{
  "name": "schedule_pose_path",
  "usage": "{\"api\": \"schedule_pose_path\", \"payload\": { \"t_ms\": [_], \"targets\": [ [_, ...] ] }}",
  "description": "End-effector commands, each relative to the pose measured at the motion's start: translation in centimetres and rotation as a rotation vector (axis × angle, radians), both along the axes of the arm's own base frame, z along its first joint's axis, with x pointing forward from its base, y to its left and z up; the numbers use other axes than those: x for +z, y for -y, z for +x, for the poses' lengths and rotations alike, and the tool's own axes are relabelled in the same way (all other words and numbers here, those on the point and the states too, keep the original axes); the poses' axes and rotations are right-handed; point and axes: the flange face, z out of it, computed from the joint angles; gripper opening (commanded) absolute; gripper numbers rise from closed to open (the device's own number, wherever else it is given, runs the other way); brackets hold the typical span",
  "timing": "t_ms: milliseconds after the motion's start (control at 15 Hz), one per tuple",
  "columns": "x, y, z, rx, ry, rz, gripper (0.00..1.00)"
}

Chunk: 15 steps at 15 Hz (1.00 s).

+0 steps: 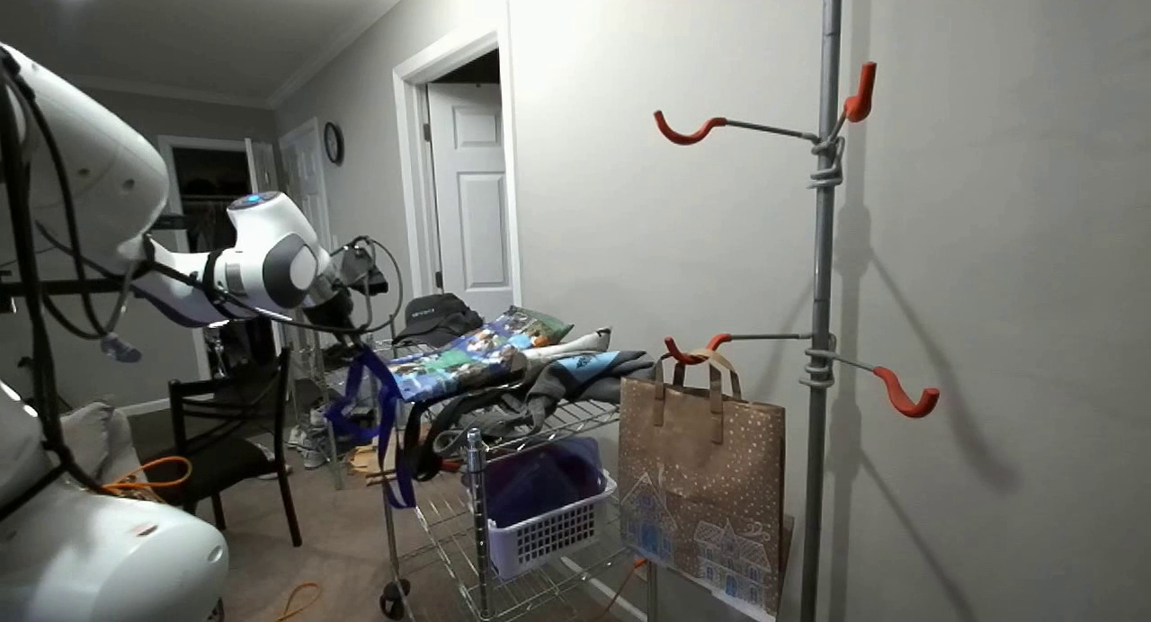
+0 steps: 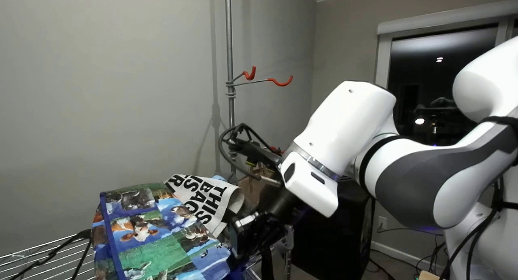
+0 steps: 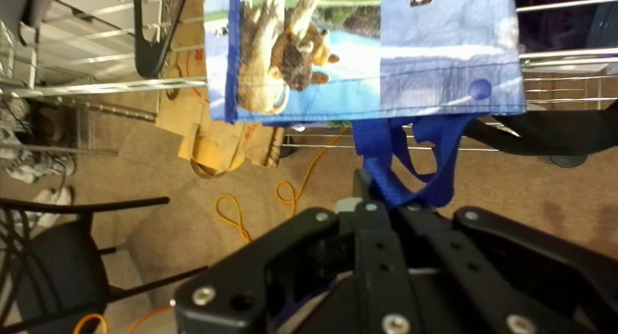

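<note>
In my wrist view I have the gripper (image 3: 393,201) clamped on a blue strap (image 3: 386,181) at lower centre. The strap joins a photo-printed bag (image 3: 333,73) at top centre, lying on a wire rack (image 3: 120,86). In an exterior view, a brown paper bag (image 1: 701,487) hangs right of centre from a red hook (image 1: 691,359).

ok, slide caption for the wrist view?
Robotiq gripper clamped on a blue webbing handle of an animal-photo tote bag overhanging the edge of a wire shelf.
</note>
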Motion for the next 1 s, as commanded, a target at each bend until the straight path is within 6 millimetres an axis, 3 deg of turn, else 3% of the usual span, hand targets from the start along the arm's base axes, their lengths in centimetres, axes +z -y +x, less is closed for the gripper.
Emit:
{"api": "schedule_pose_path", "payload": {
  "t_ms": [0,400,667,933],
  "targets": [
    [2.6,2.0,0.8,-0.138,0.035,0.137,0.0],
    [4.3,4.8,5.7,-0.379,0.169,0.234,0.0],
    [6.7,6.0,7.2,-0.505,0.254,0.365,0.0],
    [7.3,7.0,9.4,-0.61,0.332,0.36,0.0]
  ]
}}
